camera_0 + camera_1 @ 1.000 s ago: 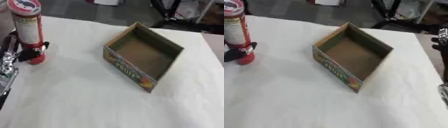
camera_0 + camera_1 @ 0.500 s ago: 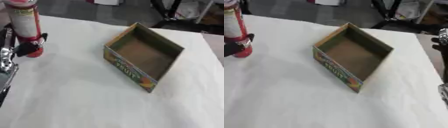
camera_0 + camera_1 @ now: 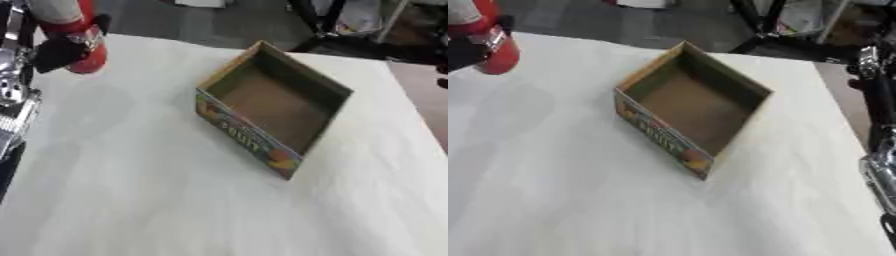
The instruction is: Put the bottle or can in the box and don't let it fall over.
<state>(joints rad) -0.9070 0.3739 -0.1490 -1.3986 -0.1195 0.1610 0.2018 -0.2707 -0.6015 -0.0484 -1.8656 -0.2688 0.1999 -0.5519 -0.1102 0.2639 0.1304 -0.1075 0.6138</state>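
The left hand (image 3: 54, 51) has its black fingers curled round a red can (image 3: 74, 35), held upright at the table's (image 3: 175, 210) far left corner. The open cardboard box (image 3: 271, 107) sits mid-table, well apart, nothing between them. The right arm (image 3: 881, 125) shows at the right edge; its fingers cannot be made out.

matt cardboard box (image 3: 273, 114), glossy red can (image 3: 77, 36), white cloth table cover (image 3: 131, 190).

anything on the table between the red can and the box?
No. Between the red can, held in the left hand, and the box lies only bare white tablecloth; the left eye view shows it.
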